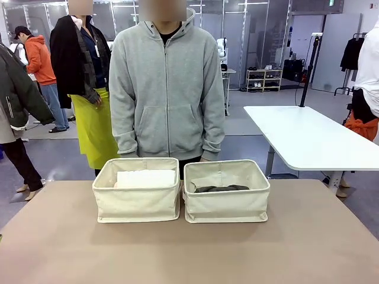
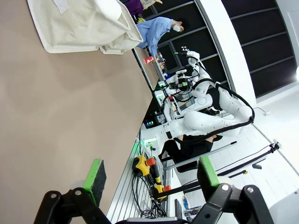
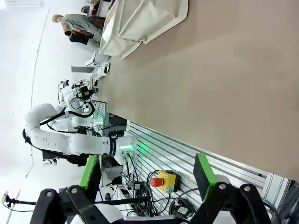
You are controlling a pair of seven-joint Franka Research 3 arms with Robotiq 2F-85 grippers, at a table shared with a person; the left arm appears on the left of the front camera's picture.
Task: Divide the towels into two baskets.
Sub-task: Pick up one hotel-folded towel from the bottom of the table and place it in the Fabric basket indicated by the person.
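Claws: left claw and right claw spread, holding nothing, parked off the worktop. At 12 o'clock, 2 baskets: left basket holds white towel, right basket dark grey towel, already divided.

Two baskets abreast, apparently one towel each.

left basket — white towel inside | right basket — dark grey towel inside | baskets touching
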